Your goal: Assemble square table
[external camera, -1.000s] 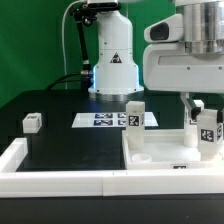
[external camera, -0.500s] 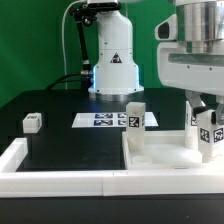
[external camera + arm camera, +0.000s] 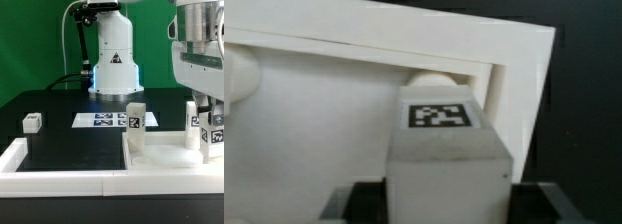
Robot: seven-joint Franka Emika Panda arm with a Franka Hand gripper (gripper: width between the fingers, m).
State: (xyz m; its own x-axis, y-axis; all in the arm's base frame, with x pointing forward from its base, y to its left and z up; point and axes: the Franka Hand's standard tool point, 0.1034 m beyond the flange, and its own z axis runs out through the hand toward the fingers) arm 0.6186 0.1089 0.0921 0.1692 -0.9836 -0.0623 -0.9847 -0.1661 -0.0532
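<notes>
The square table's white slab (image 3: 160,163) lies at the exterior view's right, inside the border wall's corner. One leg (image 3: 134,117) stands upright at its far left corner, and another post (image 3: 192,118) rises behind the gripper. My gripper (image 3: 208,115) is shut on a tagged white leg (image 3: 212,138) and holds it upright over the slab's right side. In the wrist view this leg (image 3: 446,150) runs between the dark fingers (image 3: 367,203), its tip close to a round corner socket (image 3: 434,77) of the slab (image 3: 322,110). A loose leg block (image 3: 32,122) lies far left.
The white U-shaped border wall (image 3: 60,182) runs along the front and the left side, and shows in the wrist view as a raised rim (image 3: 523,70) just past the socket. The marker board (image 3: 103,120) lies flat mid-table. The robot's base (image 3: 112,60) stands behind.
My gripper has kept the held leg in the same place. The slab and its standing legs have shifted slightly toward the front wall.
</notes>
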